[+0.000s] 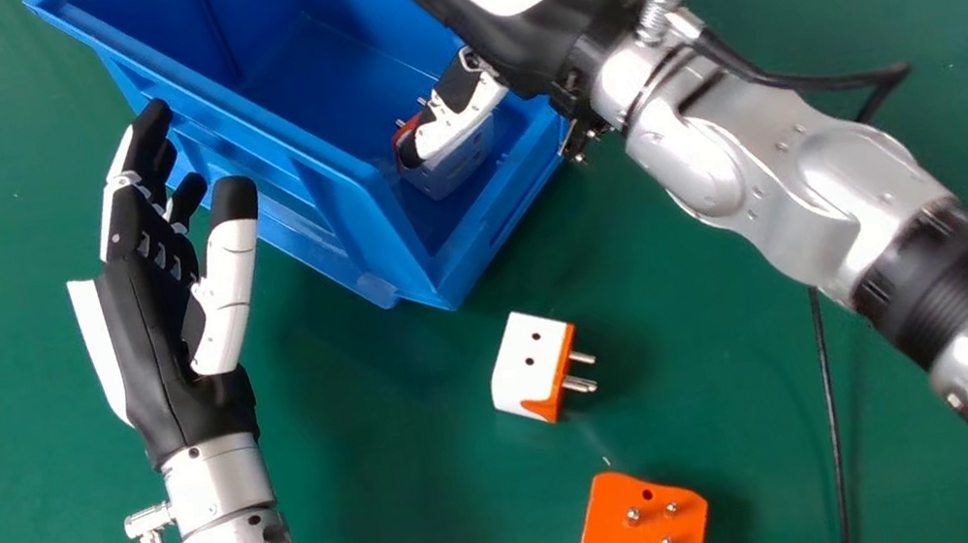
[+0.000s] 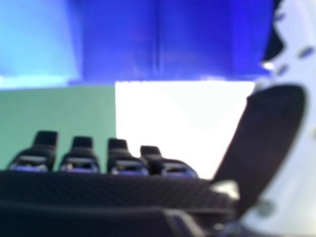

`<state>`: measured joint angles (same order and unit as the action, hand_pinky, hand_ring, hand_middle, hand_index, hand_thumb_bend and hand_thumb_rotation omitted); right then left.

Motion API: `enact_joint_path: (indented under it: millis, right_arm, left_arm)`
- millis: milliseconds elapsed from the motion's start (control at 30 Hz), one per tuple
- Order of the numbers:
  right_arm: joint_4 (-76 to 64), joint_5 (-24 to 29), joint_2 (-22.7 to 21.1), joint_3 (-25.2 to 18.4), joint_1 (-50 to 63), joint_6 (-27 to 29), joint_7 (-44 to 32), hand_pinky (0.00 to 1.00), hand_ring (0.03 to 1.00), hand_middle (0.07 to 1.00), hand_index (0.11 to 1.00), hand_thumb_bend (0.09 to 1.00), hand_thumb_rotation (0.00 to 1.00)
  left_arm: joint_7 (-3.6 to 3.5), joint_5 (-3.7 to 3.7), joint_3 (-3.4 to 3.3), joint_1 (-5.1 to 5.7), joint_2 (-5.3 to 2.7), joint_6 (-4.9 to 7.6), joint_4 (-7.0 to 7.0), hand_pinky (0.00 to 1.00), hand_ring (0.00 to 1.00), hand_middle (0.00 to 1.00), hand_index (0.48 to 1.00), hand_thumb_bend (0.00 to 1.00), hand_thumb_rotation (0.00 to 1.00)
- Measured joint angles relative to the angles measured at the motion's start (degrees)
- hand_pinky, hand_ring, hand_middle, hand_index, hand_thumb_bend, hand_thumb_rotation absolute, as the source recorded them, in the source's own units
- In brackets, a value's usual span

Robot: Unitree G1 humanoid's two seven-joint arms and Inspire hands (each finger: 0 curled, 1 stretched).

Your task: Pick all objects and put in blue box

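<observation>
Inside the blue box [image 1: 289, 132], near its near right corner, is a white and orange adapter [image 1: 451, 164]. My right hand [image 1: 457, 109] reaches over the box's right side, opening above that adapter. In the right hand view, the adapter's white face [image 2: 180, 121] lies between the fingertips and thumb of my right hand [image 2: 269, 136]. A smaller white and orange adapter [image 1: 534, 366] lies on its side below the box, pins to the right. Nearer still rests an orange-faced adapter [image 1: 644, 525], pins up. My left hand [image 1: 148, 318] is open, left of the box.
The green table [image 1: 411, 539] surrounds the box. My right forearm crosses the right part of the head view, above a thin black cable [image 1: 831, 420] on the table. The box's near left wall [image 1: 266, 141] stands close to my left hand's fingers.
</observation>
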<state>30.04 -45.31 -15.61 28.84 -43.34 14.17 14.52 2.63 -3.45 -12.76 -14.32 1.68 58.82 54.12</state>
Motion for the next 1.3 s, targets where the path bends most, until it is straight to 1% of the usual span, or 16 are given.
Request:
enact_joint_path:
  millis: [67,167,233,300,333,367,467,600,667,767,867,967,1067,1167,1233,1300]
  right_arm:
    - [-7.41,2.68,-0.62,-2.60,5.40,-0.51,-1.60,0.93,0.999,0.999,0.999,0.921,0.26]
    - [-16.64,5.99,-0.69,-6.16,13.77,-0.64,-2.02,0.93,0.999,0.999,0.999,0.915,0.26]
    - [-21.65,7.28,-0.41,-8.53,19.64,0.26,-0.33,0.92,0.999,1.000,0.999,0.909,0.27]
    - [-24.60,7.58,0.02,-10.37,24.80,2.39,3.33,0.89,0.998,1.000,1.000,0.899,0.31]
    - [-25.55,7.59,0.21,-11.21,27.13,3.67,5.24,0.89,0.998,1.000,1.000,0.899,0.31]
    - [-26.27,7.75,0.44,-12.07,29.72,5.46,7.37,0.88,0.993,1.000,1.000,0.895,0.33]
    - [-27.16,9.47,1.02,-13.75,35.98,9.53,10.11,0.87,0.982,0.996,0.998,0.890,0.35]
    - [-29.37,10.55,0.87,-14.95,42.68,9.68,8.79,0.84,0.957,0.983,0.992,0.888,0.37]
    - [-33.19,9.71,0.56,-15.05,46.26,6.10,5.02,0.82,0.950,0.978,0.990,0.891,0.42]
    - [-39.66,6.79,-0.04,-14.76,50.40,-2.02,-3.02,0.81,0.949,0.980,0.992,0.894,0.44]
    - [-44.94,3.98,-0.49,-14.47,52.67,-8.78,-10.29,0.80,0.943,0.975,0.987,0.901,0.48]
    - [-49.42,2.34,-0.70,-13.76,53.27,-14.15,-17.62,0.78,0.921,0.955,0.973,0.904,0.50]
    - [-51.62,0.37,-1.67,-12.53,53.18,-17.52,-23.40,0.77,0.915,0.949,0.969,0.904,0.51]
    - [-52.62,-3.07,-2.85,-10.64,52.80,-20.62,-29.22,0.74,0.888,0.922,0.933,0.919,0.55]
    - [-52.67,-4.94,-2.96,-9.55,52.41,-21.81,-31.58,0.72,0.878,0.913,0.920,0.927,0.56]
    - [-52.67,-5.16,-2.93,-8.70,51.66,-22.56,-33.32,0.72,0.861,0.896,0.898,0.939,0.57]
  left_arm:
    - [-0.37,-0.21,0.01,0.37,-0.01,-0.02,-0.35,0.88,0.92,0.91,0.823,0.86,0.64]
    - [-1.14,-1.03,0.02,0.85,0.02,-0.08,-0.90,0.88,0.92,0.91,0.824,0.86,0.64]
    - [-1.47,-1.30,0.01,1.15,0.03,-0.14,-1.12,0.88,0.92,0.91,0.825,0.86,0.64]
    - [-1.73,-1.62,0.01,1.42,0.02,-0.20,-1.31,0.89,0.93,0.91,0.825,0.86,0.64]
    - [-1.86,-1.65,0.02,1.51,0.03,-0.21,-1.44,0.89,0.93,0.91,0.825,0.86,0.64]
    - [-1.94,-1.60,0.02,1.61,0.05,-0.23,-1.53,0.89,0.93,0.91,0.824,0.86,0.64]
    - [-1.92,-1.57,-0.02,1.78,0.23,-0.32,-1.69,0.89,0.93,0.91,0.823,0.86,0.64]
    - [-2.23,-1.60,0.01,1.79,0.57,-0.60,-1.76,0.89,0.93,0.91,0.823,0.86,0.65]
    - [-2.31,-1.65,0.03,1.79,0.65,-0.76,-1.76,0.89,0.92,0.91,0.822,0.86,0.64]
    - [-2.24,-1.44,0.14,1.80,0.70,-0.82,-1.86,0.89,0.92,0.91,0.822,0.86,0.64]
    - [-1.95,-1.04,0.19,1.81,0.77,-0.81,-2.06,0.88,0.92,0.91,0.822,0.86,0.65]
    - [-1.57,-0.97,0.20,1.85,0.83,-0.81,-2.21,0.88,0.92,0.91,0.825,0.87,0.66]
    - [-1.78,-1.14,0.23,1.88,0.80,-0.81,-2.42,0.88,0.92,0.91,0.825,0.87,0.66]
    - [-1.88,-1.14,0.21,1.92,0.83,-0.81,-2.65,0.88,0.92,0.91,0.825,0.87,0.66]
    - [-1.82,-1.08,0.22,1.93,0.84,-0.82,-2.72,0.88,0.92,0.91,0.825,0.87,0.66]
    - [-1.94,-1.12,0.23,1.94,0.84,-0.84,-2.78,0.89,0.92,0.91,0.827,0.87,0.66]
